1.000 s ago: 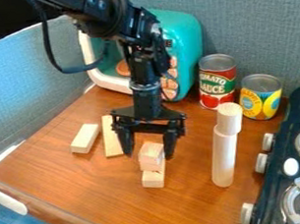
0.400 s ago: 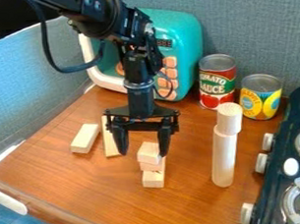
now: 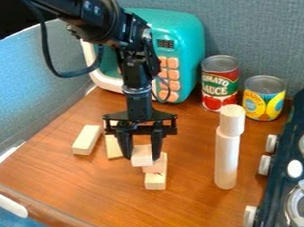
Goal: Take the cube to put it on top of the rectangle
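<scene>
Near the middle of the worktop (image 3: 88, 186), the gripper (image 3: 142, 157) is clamped on the cube (image 3: 142, 160), one finger at each side, presumably to leave the underside free for seating. The cube sits at the upper left of the stacked blocks (image 3: 155, 181); contact cannot be confirmed. It is roughly level, one face toward the camera, with no distinct long axis. Toward the worktop's left edge, the oblong block (image 3: 86, 140) and flat strip (image 3: 113, 148) run lengthwise away from the camera.

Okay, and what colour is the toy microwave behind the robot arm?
The toy microwave is teal with a white door frame, seen best in the camera view.
</scene>
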Controlling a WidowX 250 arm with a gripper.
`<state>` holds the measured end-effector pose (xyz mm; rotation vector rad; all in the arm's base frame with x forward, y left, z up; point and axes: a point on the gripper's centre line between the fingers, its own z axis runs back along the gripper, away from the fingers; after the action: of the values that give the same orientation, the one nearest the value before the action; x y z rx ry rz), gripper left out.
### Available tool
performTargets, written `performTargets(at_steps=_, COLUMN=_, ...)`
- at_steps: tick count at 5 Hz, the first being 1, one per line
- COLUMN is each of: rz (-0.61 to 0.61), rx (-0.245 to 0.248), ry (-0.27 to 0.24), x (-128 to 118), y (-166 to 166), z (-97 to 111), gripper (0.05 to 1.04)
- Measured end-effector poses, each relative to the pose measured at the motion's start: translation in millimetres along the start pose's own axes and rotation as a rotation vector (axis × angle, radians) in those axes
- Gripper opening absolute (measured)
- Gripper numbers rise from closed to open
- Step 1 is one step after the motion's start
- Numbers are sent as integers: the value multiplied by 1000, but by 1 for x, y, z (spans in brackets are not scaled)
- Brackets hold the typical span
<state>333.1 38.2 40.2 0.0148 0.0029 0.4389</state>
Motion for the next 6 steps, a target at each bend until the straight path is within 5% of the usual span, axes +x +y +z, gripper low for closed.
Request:
performTargets(at_steps=2, rz=30, rx=-25, ry=-1, x=2, y=3, z=0, gripper=558)
performTargets(at_steps=3, rz=100, rx=-36, ry=10, x=7, y=29, z=17, gripper=558)
performTargets(at_steps=4, rz=301, rx=-67, ry=-14, x=28, y=83, z=49, gripper=558)
performTargets(at_steps=5, rz=386, rx=-15, ry=-28, x=49, y=113, z=53, gripper=558)
performTargets(at_steps=6, rz=401, rx=137, ry=41, x=63, y=125, z=20, gripper=558)
